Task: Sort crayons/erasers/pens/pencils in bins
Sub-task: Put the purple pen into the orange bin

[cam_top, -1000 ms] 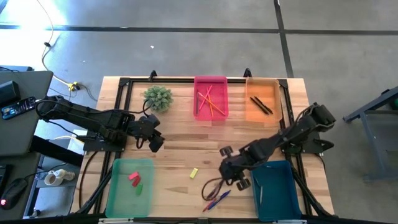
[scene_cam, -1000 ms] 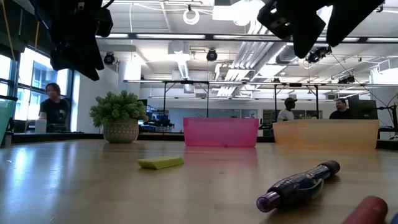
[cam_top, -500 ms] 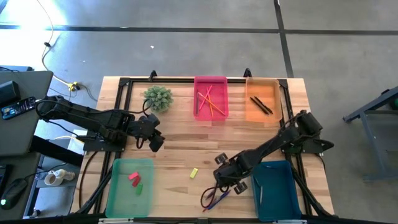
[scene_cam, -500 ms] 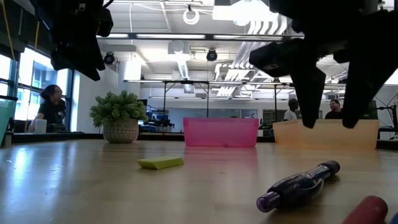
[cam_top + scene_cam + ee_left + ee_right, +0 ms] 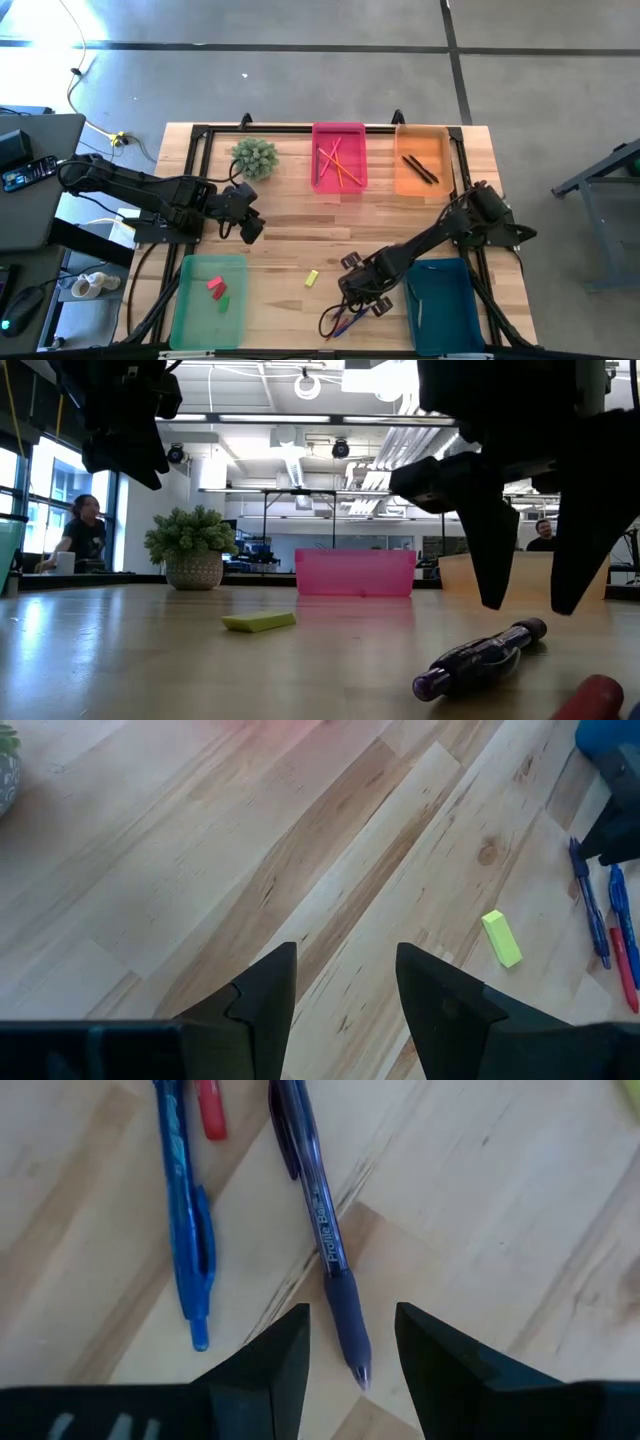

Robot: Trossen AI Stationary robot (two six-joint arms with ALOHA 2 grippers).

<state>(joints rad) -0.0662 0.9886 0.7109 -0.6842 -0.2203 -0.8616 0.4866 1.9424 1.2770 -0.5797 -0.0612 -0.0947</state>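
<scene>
My right gripper (image 5: 352, 297) (image 5: 352, 1318) is open and stands low over the pens near the table's near edge. A purple pen (image 5: 318, 1215) (image 5: 480, 654) lies flat between its fingers, untouched; its tip end is under the gap. A blue pen (image 5: 183, 1220) and a red one (image 5: 208, 1108) lie beside it. A yellow eraser (image 5: 312, 277) (image 5: 501, 938) lies flat mid-table. My left gripper (image 5: 247, 226) (image 5: 345, 960) is open and waits above the table's left half.
The pink bin (image 5: 339, 127) holds pencils and the orange bin (image 5: 440, 178) two dark sticks, both at the far edge. The green bin (image 5: 198, 315) holds red and green erasers at near left. The teal bin (image 5: 450, 312) sits right of the pens. A potted plant (image 5: 254, 156) stands far left.
My right gripper has moved toward the table's near-left and come down over the pens, its fingers staying open. The pens and the eraser have not moved.
</scene>
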